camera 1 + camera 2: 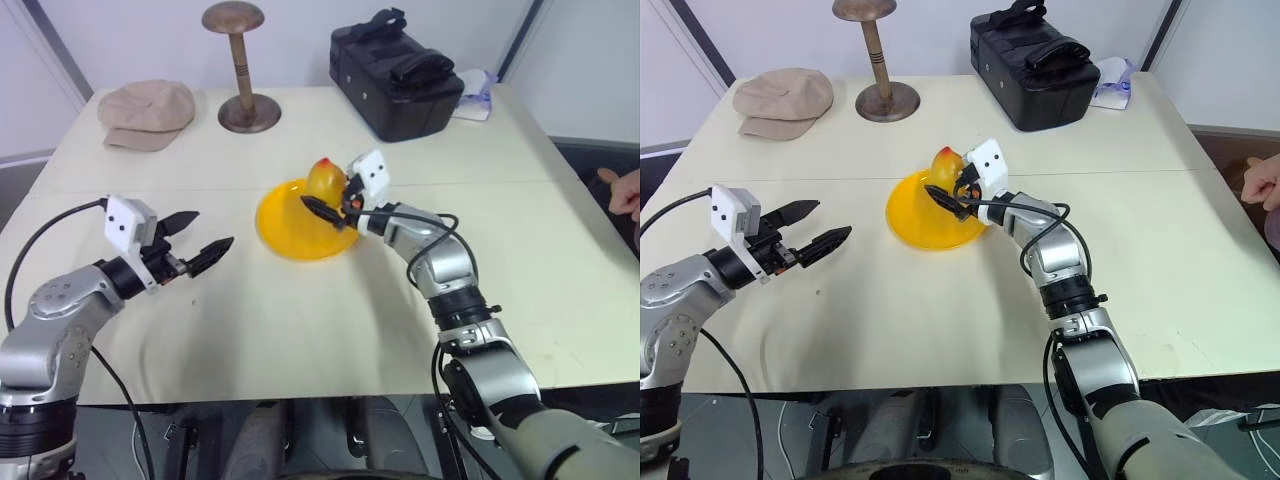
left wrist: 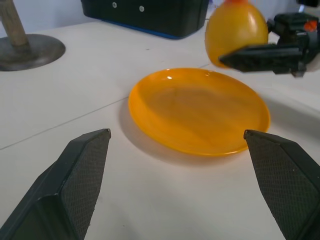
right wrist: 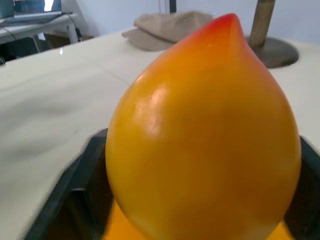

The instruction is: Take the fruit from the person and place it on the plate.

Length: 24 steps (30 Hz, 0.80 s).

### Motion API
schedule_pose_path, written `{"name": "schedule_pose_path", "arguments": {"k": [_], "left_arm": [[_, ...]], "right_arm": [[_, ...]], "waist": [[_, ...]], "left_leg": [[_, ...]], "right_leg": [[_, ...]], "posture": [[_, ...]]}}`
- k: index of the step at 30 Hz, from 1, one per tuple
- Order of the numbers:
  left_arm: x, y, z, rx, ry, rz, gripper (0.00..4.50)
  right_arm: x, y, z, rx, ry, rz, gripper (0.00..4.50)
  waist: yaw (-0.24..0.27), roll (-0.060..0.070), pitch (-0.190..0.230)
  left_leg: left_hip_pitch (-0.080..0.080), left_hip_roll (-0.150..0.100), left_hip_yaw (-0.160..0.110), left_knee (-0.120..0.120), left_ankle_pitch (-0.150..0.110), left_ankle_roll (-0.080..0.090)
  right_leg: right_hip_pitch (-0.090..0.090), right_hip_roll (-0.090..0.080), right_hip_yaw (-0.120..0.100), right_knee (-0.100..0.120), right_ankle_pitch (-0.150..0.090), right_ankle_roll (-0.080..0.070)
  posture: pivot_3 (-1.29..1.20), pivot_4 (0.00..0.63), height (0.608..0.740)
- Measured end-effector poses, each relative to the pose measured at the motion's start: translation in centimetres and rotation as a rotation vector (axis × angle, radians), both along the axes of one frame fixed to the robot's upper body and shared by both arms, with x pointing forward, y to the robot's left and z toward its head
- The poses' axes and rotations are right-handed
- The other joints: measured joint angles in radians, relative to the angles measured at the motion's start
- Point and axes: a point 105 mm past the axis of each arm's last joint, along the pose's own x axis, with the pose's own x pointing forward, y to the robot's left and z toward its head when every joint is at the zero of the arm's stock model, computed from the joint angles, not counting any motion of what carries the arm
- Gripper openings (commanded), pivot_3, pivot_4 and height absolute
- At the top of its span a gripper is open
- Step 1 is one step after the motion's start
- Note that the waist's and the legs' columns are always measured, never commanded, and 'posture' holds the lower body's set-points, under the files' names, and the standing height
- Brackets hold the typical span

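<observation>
Gripping the fruit [image 1: 325, 180] upright over the plate's [image 1: 285, 228] far rim, right pincer [image 1: 333, 207] is starting to open; left pincer [image 1: 199, 240] is hovering spread and empty.

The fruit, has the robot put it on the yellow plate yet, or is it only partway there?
Partway. The handover looks done: the right gripper has the fruit, and the person's hand sits back at the table's edge. In hand: the fruit is held red end up over the plate. Left: lower it, let go. The left gripper waits open beside the plate.
</observation>
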Motion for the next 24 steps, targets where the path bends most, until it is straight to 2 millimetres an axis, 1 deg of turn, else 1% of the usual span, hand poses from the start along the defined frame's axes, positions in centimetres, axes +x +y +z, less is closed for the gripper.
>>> {"name": "schedule_pose_path", "arguments": {"k": [7,10,15,17,20,22,24], "left_arm": [[0.1,0.1,0.1,0.0,-0.007,0.015,4.5],[0.2,0.3,0.3,0.006,-0.028,0.03,4.5],[0.8,1.5,0.5,0.008,-0.047,0.089,4.5],[1.0,2.2,0.8,0.008,-0.062,0.121,4.5],[1.3,3.0,1.0,0.002,-0.082,0.156,4.5],[1.5,3.8,0.8,-0.008,-0.087,0.203,4.5],[1.7,4.7,0.4,-0.013,-0.083,0.248,4.5]], "right_arm": [[0.3,-0.3,0.4,0.001,-0.018,-0.011,4.47],[0.7,-1.1,1.4,0.007,-0.044,-0.037,4.47],[1.8,-5.3,5.2,0.003,-0.153,-0.15,4.47],[1.9,-7.2,6.0,-0.011,-0.18,-0.192,4.47],[1.7,-10.3,5.9,-0.059,-0.187,-0.254,4.47],[1.4,-12.6,4.8,-0.089,-0.164,-0.306,4.47],[1.2,-14.3,3.5,-0.11,-0.134,-0.35,4.47]], "waist": [[0.0,0.0,0.0],[0.0,0.0,0.0],[0.003,0.0,0.0],[0.003,0.0,0.0],[0.004,0.0,0.0],[0.004,0.0,0.0],[0.004,0.0,0.0]], "left_leg": [[0.0,0.0,0.0,0.0,0.0,0.0],[0.0,0.0,0.0,0.0,0.0,0.0],[0.0,0.0,0.0,0.0,0.0,0.0],[0.0,0.0,0.0,0.0,0.0,0.0],[0.0,0.0,0.0,0.0,0.0,0.0],[0.0,0.0,0.001,0.0,0.0,0.0],[-0.001,0.0,0.001,0.0,0.0,0.0]], "right_leg": [[0.0,0.0,0.0,0.0,0.0,0.0],[0.0,0.0,0.0,0.0,0.0,0.0],[0.0,0.0,0.0,-0.001,0.0,0.0],[0.0,0.0,0.0,-0.001,0.0,0.0],[0.0,0.0,0.0,-0.001,0.0,0.0],[0.001,0.0,0.0,-0.002,0.0,0.0],[0.001,0.0,0.0,-0.002,0.0,0.0]], "posture": [[0.0,0.15,0.74],[0.0,0.15,0.74],[0.0,0.15,0.74],[0.0,0.15,0.74],[0.0,0.15,0.74],[0.0,0.15,0.74],[0.0,0.15,0.74]]}}
